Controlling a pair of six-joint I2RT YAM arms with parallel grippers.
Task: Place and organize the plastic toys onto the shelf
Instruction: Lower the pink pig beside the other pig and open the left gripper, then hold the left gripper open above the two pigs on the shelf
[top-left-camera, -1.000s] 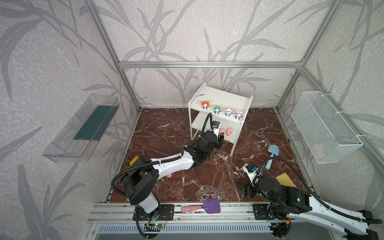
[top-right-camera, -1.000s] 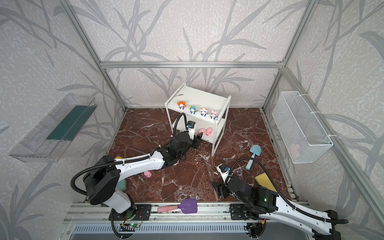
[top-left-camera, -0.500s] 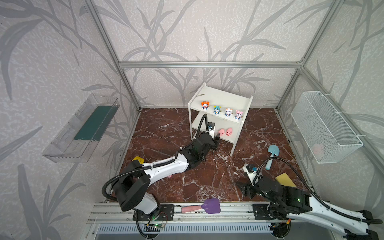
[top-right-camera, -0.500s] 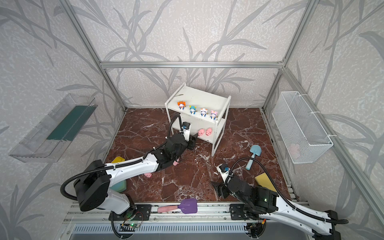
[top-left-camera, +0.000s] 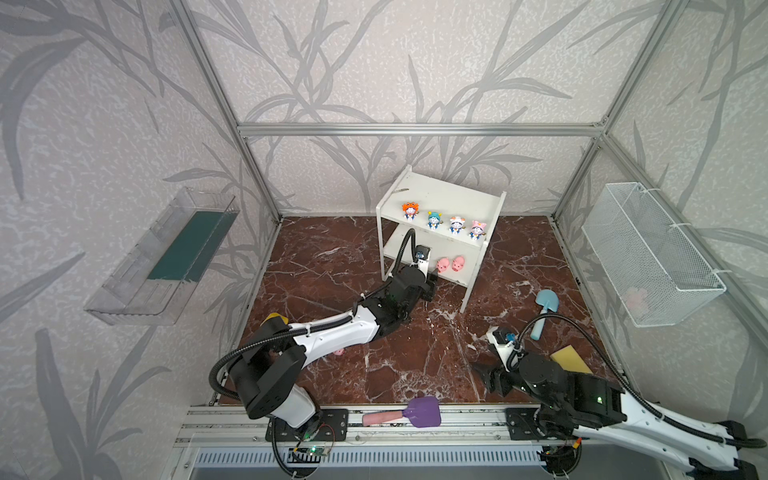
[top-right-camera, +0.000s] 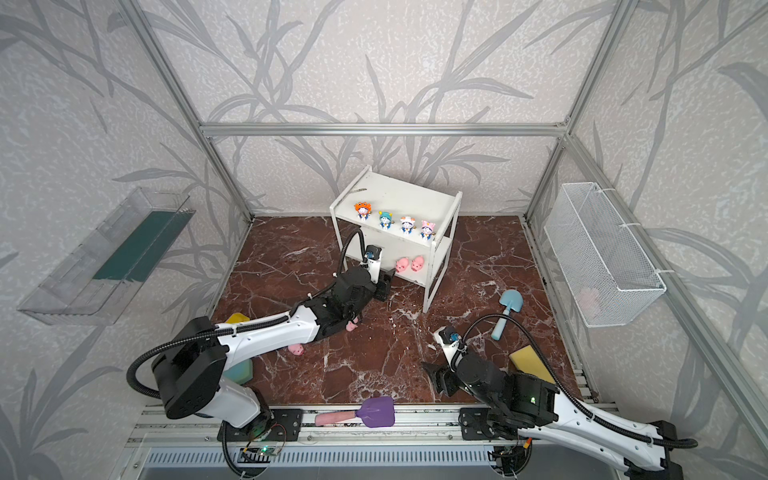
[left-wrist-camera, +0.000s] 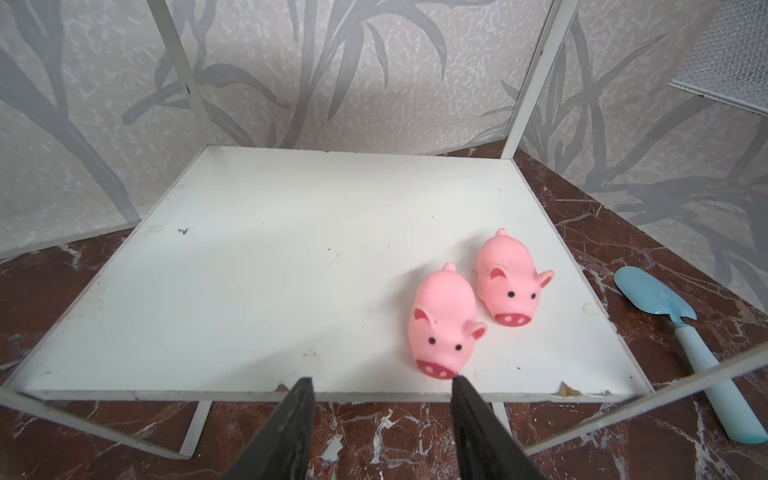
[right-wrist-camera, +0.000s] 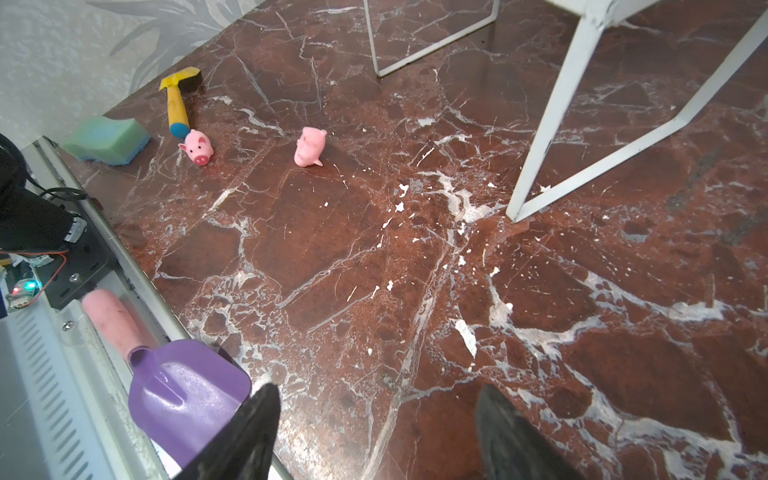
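Observation:
The white shelf (top-left-camera: 440, 195) stands at the back, with several blue-white figurines (top-left-camera: 433, 219) in a row on its top board. Two pink pigs (left-wrist-camera: 442, 328) (left-wrist-camera: 509, 286) sit side by side on the lower board, snouts toward the front. My left gripper (left-wrist-camera: 382, 384) is open and empty just off that board's front edge, one fingertip close to the nearer pig's snout. Two more pigs (right-wrist-camera: 196, 147) (right-wrist-camera: 309, 147) lie on the floor at the left, under my left arm. My right gripper (right-wrist-camera: 376, 399) is open and empty low over the front floor.
A purple shovel (top-left-camera: 415, 412) lies on the front rail. A blue shovel (top-left-camera: 544, 307) and a yellow sponge (top-left-camera: 571, 359) lie at the right. A yellow hammer (right-wrist-camera: 176, 99) and a green sponge (right-wrist-camera: 106, 139) lie at the left. A wire basket (top-left-camera: 648, 257) and a clear tray (top-left-camera: 162, 257) hang on the walls.
My left gripper has drawn back from over the lower board to just in front of it. The two pigs stay on the board. The right arm has not moved.

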